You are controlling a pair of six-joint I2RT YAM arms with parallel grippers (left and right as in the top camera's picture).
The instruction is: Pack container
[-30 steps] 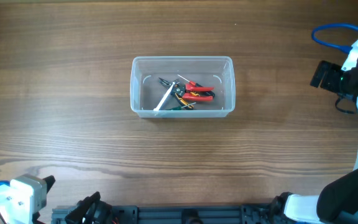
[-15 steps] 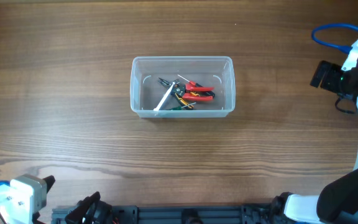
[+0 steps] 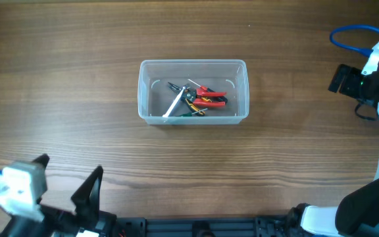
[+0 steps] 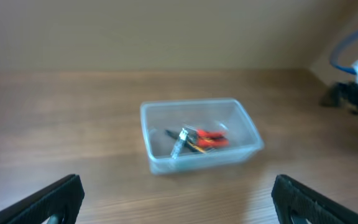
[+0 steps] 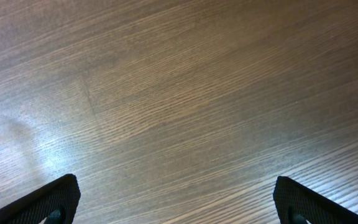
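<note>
The container (image 3: 193,63), a clear plastic tub, stands at the table's middle. Inside lie red-handled pliers (image 3: 210,97), a white-handled tool (image 3: 174,105) and a dark, green-tipped tool (image 3: 191,113). In the left wrist view the container (image 4: 197,159) is blurred and lies ahead of my left gripper (image 4: 179,194), which is open with bare table between its fingers. Overhead, my left gripper (image 3: 68,174) is near the front left edge, far from the tub. My right gripper (image 5: 178,191) is open over bare wood. The right arm (image 3: 374,79) is at the table's right edge.
A blue cable (image 3: 351,31) loops above the right arm at the far right. A black rail (image 3: 196,227) runs along the table's front edge. Wood tabletop (image 3: 77,99) surrounds the tub on all sides.
My left arm has swung up from the front left corner, so its open fingers now show in the overhead view. The right arm and the tub have not moved.
</note>
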